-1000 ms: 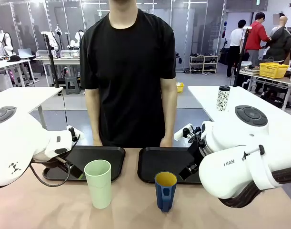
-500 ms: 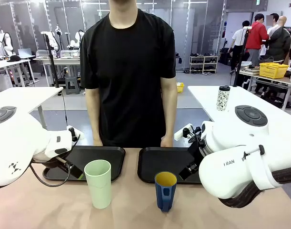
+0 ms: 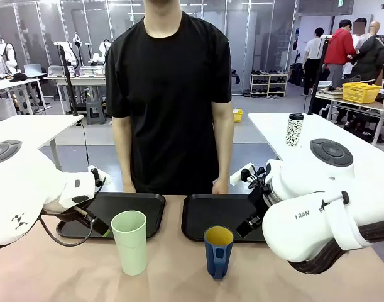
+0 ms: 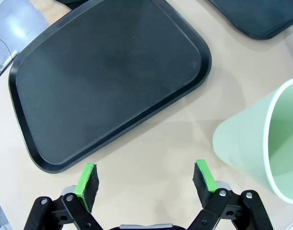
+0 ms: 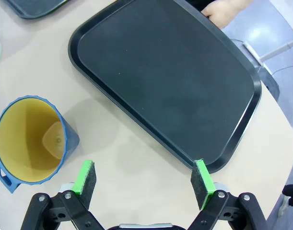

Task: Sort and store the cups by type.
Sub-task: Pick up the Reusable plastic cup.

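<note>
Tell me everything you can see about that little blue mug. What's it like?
The mug is short, dark blue outside and yellow inside, with a small loop handle facing the robot's side. It looks like smooth plastic or glazed ceramic; I can't tell which. It stands upright and empty on the tan table, just in front of the right-hand black tray, not on it. Only the table touches it.
</note>
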{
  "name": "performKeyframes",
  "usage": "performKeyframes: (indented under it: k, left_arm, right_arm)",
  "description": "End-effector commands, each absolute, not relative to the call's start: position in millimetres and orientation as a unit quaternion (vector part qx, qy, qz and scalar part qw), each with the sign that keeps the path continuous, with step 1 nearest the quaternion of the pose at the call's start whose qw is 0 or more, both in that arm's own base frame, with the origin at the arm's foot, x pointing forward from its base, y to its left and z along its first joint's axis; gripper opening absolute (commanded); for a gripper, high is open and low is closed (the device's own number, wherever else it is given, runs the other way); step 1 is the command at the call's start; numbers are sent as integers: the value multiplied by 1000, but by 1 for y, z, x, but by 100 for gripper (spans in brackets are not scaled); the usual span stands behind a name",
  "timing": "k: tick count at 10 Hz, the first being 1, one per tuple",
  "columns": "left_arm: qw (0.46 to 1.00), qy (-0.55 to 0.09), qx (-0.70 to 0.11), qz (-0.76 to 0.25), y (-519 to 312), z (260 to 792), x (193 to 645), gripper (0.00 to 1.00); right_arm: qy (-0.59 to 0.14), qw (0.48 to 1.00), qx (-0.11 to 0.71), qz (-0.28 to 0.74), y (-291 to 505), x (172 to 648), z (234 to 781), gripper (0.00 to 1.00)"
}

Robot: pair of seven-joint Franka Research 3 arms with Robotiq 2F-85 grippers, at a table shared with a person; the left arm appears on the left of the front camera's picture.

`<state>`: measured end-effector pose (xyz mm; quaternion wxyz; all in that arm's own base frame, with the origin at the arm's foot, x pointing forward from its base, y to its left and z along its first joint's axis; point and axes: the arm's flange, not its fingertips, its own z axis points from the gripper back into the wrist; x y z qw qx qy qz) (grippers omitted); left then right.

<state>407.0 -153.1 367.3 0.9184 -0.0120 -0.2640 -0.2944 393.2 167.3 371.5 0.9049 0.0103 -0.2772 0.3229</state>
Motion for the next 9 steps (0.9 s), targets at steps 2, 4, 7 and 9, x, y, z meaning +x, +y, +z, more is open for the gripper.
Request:
performKeyframes:
  k: [2, 4, 7, 9]
  left_arm:
    - [911, -288, -27, -294, -151, 383, 397, 100]
    - [907, -319, -22, -274, -151, 425, 373, 100]
    - [886, -383, -20, -261, -161, 473, 324, 100]
    - [872, -401, -11, -280, -166, 476, 315, 100]
  right_arm:
    - [-289, 903, 11, 318, 170, 383, 394, 100]
    - [-334, 891, -17, 306, 172, 354, 446, 100]
    - [-365, 887, -37, 279, 176, 310, 494, 100]
    - [-381, 883, -51, 268, 172, 297, 499, 100]
